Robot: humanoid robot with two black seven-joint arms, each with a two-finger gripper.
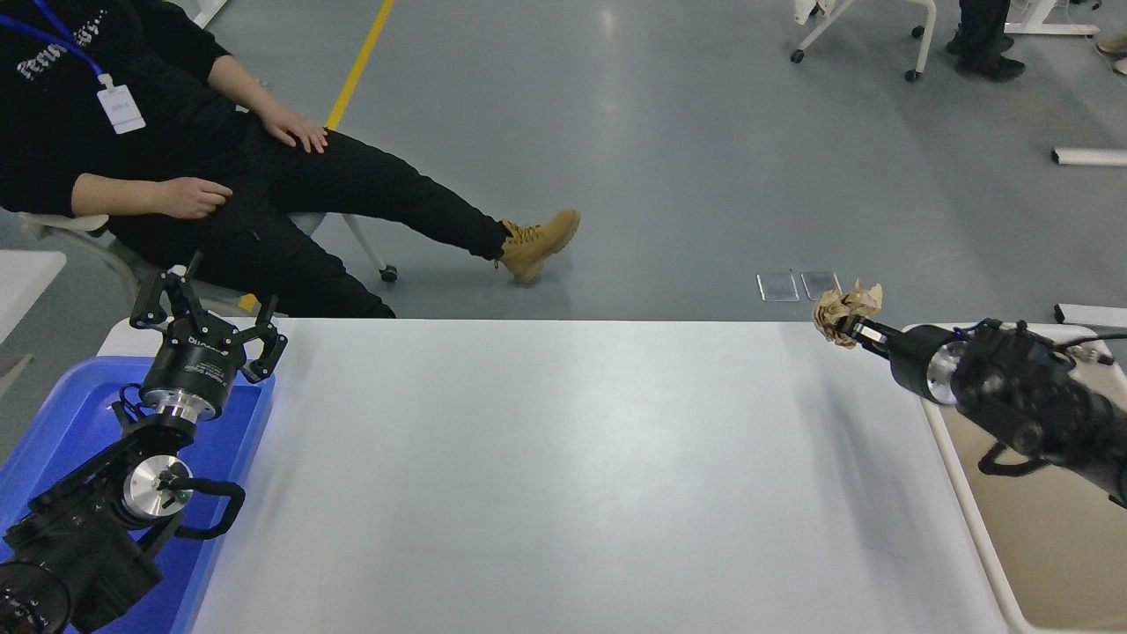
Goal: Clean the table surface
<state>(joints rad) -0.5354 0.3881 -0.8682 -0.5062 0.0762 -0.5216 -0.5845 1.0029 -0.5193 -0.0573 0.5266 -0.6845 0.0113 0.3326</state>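
You have the left end effector (208, 319) parked over the blue tray (53, 423), fingers spread. The bench (563, 475) stretches lengthwise between both arms, long axis left to right. Beyond it, your right end effector (852, 328) pinches a crumpled brown paper ball (845, 306) aloft, beside the beige bin (1039, 519).

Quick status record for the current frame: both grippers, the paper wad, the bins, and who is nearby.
right gripper: shut on the paper wad, raised above the table at its far right corner
left gripper: open, parked over the blue tray
beige bin: right of the table, under the right arm
table top: no loose items visible
person: seated beyond the far left edge, hands on lap
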